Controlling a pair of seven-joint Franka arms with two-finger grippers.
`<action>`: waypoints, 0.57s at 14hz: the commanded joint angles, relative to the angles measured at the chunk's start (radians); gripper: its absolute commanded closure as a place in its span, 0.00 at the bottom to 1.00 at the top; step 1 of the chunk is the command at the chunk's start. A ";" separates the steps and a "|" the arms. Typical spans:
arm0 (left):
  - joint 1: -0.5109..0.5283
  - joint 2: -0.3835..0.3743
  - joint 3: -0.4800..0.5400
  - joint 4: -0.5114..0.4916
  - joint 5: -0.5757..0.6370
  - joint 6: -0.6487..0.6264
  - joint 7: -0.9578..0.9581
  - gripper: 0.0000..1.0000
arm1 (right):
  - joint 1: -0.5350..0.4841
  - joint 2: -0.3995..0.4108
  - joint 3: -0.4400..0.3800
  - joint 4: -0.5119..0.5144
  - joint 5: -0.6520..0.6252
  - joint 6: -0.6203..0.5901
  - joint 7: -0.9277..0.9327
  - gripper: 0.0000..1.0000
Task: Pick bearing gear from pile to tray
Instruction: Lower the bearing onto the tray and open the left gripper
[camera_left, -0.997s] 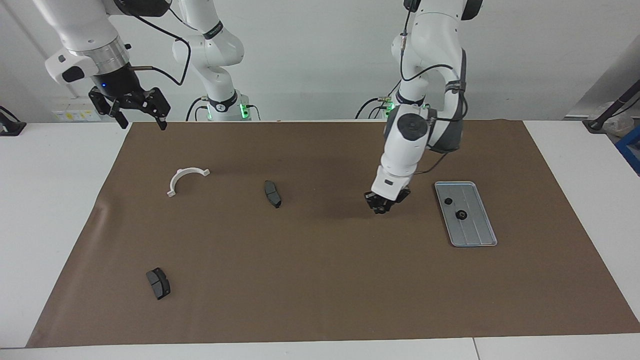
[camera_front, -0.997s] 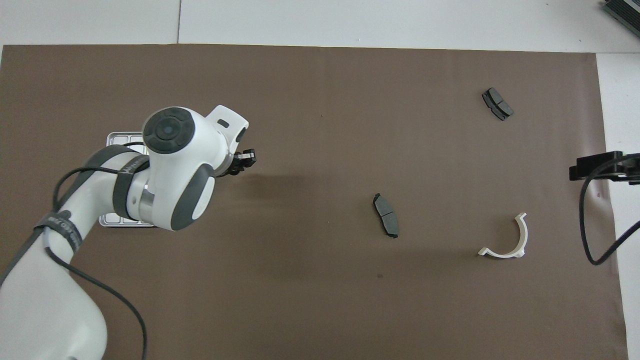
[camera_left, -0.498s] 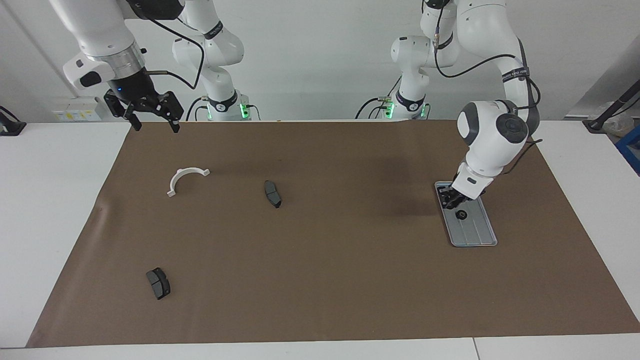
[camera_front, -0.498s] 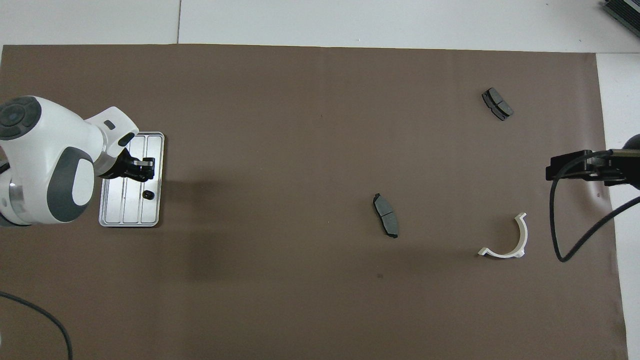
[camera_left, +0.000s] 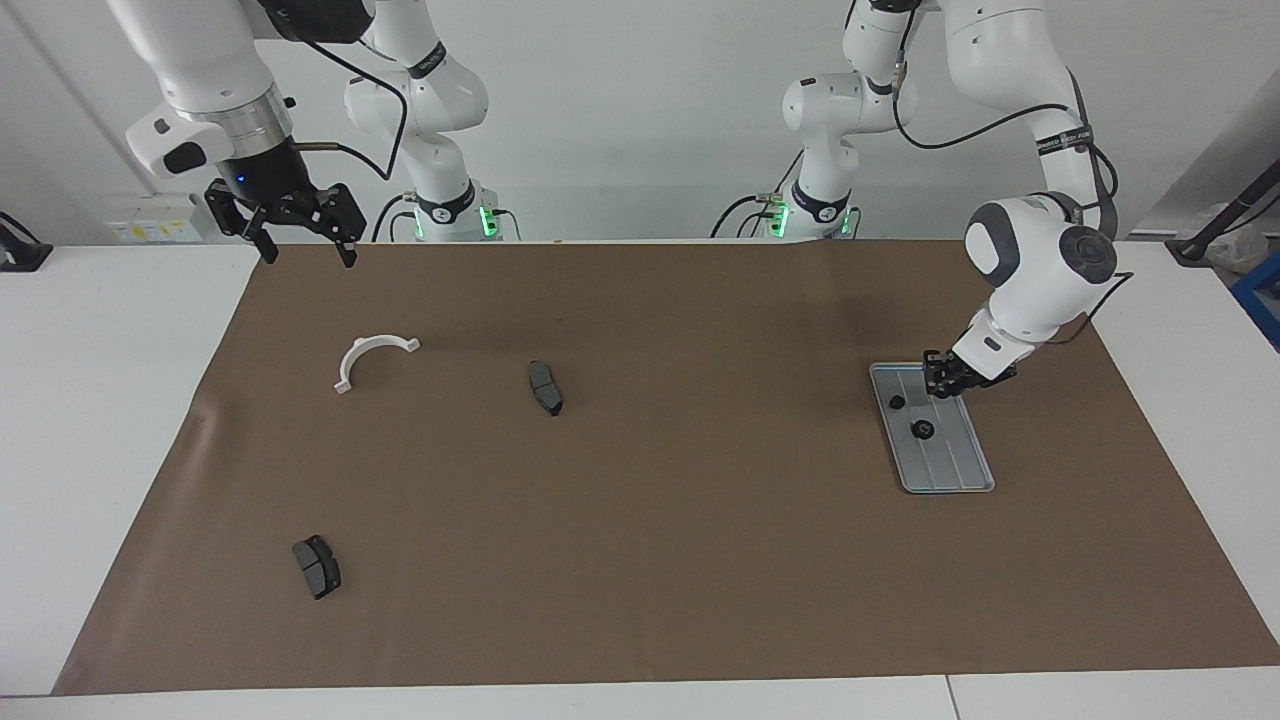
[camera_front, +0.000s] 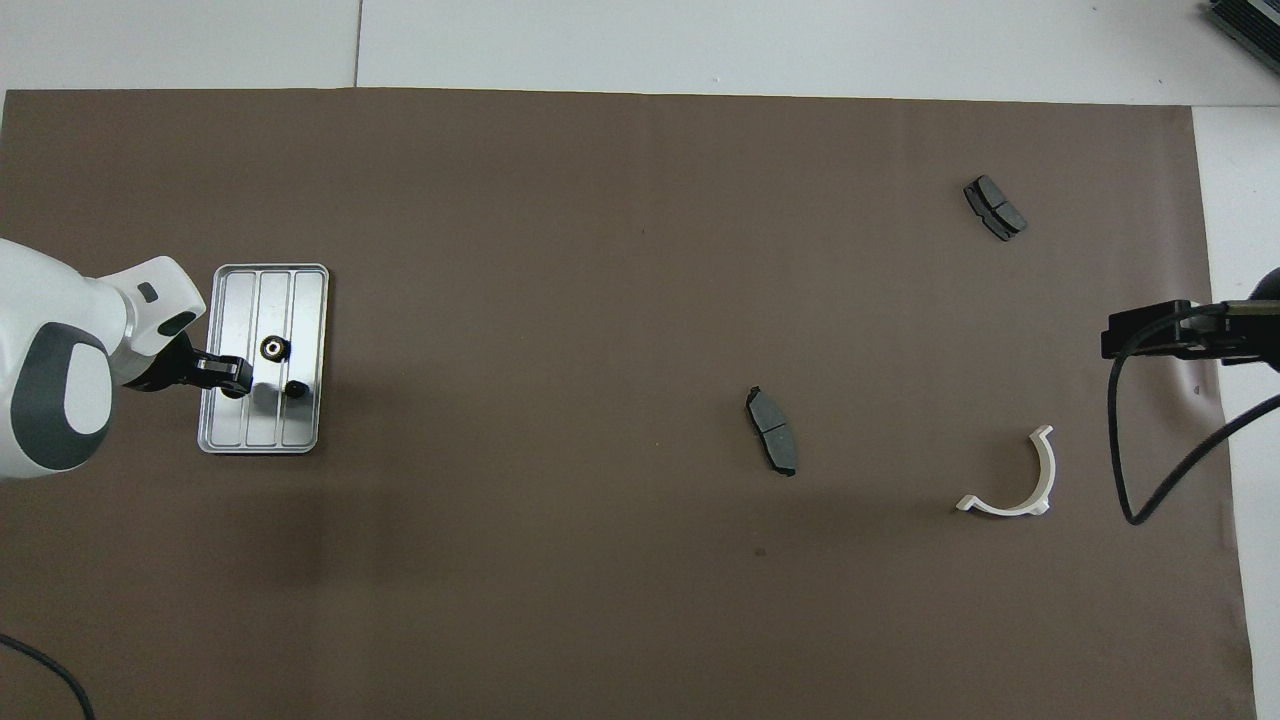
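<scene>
The silver tray (camera_left: 950, 465) (camera_front: 262, 300) lies at the left arm's end of the brown mat. Two small black bearing gears rest in it, one (camera_left: 922, 430) (camera_front: 272, 347) farther from the robots than the other (camera_left: 897, 402) (camera_front: 295, 388). My left gripper (camera_left: 942, 388) (camera_front: 237, 378) hangs low over the tray's end nearest the robots, beside the two gears. Whether it holds anything cannot be made out. My right gripper (camera_left: 305, 250) (camera_front: 1150, 335) waits open and empty above the mat's edge at the right arm's end.
The pile's other parts lie scattered on the mat (camera_left: 640, 560): a white half-ring (camera_left: 372, 358) (camera_front: 1010, 480), a dark pad (camera_left: 545, 387) (camera_front: 772, 430) near the middle, and another pad (camera_left: 317, 566) (camera_front: 995, 207) farthest from the robots.
My left gripper travelled from over the bare mat to the tray, then drew back toward the tray's edge, uncovering the gear it had hidden. The right gripper shifted slightly.
</scene>
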 joint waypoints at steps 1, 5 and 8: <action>0.007 -0.034 -0.010 -0.017 -0.002 0.010 0.018 0.00 | -0.009 -0.002 0.004 -0.007 -0.009 0.001 -0.012 0.00; -0.005 -0.065 -0.010 0.095 -0.002 -0.083 0.001 0.00 | -0.014 -0.002 0.004 -0.009 0.011 0.002 0.007 0.00; -0.008 -0.046 -0.012 0.322 -0.002 -0.314 -0.001 0.00 | -0.008 -0.004 0.004 -0.009 0.016 0.004 0.028 0.00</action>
